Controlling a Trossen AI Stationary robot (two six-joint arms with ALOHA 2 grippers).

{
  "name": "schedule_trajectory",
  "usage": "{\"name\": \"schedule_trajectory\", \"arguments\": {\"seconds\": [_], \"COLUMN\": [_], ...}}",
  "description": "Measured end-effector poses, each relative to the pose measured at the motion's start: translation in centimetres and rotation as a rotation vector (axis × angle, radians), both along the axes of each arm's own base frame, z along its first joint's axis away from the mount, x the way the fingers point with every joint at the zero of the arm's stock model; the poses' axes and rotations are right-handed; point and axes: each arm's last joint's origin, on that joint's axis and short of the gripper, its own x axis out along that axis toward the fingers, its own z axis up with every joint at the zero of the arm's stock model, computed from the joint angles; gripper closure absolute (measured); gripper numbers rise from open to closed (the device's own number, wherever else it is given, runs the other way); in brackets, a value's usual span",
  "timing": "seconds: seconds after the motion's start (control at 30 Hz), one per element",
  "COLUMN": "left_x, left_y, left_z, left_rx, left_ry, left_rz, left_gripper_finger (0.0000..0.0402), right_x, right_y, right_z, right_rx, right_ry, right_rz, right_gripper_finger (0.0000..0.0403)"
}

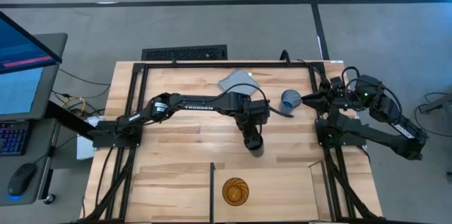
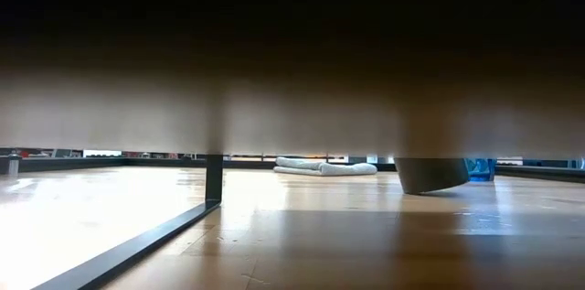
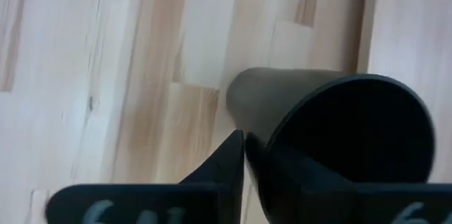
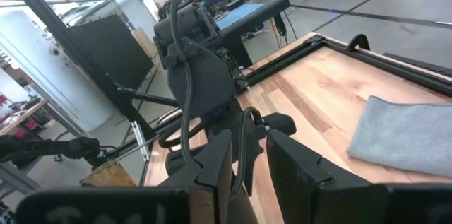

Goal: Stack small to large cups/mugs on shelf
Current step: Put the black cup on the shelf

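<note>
The black cup (image 1: 256,146) is in my left gripper (image 1: 252,138) at mid-table; the left wrist view looks into its open mouth (image 3: 353,132). In the low view its base (image 2: 431,174) sits tilted at the table top. The amber tumbler (image 1: 235,191) stands upright on the shelf (image 1: 282,189), the near plank section right of a black divider bar (image 1: 212,180). The blue cup (image 1: 291,99) stands on the far right part of the table, also seen in the low view (image 2: 480,169). My right gripper (image 1: 308,99) is open just right of it, touching nothing I can see. My left gripper holds the black cup by its rim wall (image 3: 248,146). One finger (image 3: 222,164) is outside the wall; the other seems to reach inside the mouth. It comes from above, pointing down. The cup is tilted; whether its base touches the table, I cannot tell.
A grey-blue cloth (image 1: 236,80) lies folded near the far edge, also seen in the low view (image 2: 324,166). A black frame (image 1: 134,97) runs around the table. A second divider bar (image 1: 314,174) bounds the shelf on the right. Bare wood lies left of the first divider.
</note>
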Motion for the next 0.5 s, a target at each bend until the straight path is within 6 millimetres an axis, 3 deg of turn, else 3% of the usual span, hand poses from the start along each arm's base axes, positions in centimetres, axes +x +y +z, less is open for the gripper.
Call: {"name": "schedule_trajectory", "arguments": {"seconds": [0.5], "left_x": [0.84], "left_y": [0.43], "left_z": [0.50], "left_rx": [-0.047], "left_ry": [-0.102], "left_rz": [-0.009], "left_gripper_finger": [0.0272], "right_x": [0.01], "right_y": [0.00], "right_z": [0.00], "right_rx": [-0.001], "right_ry": [0.000], "right_rz": [0.000], "right_gripper_finger": [0.0290]}}
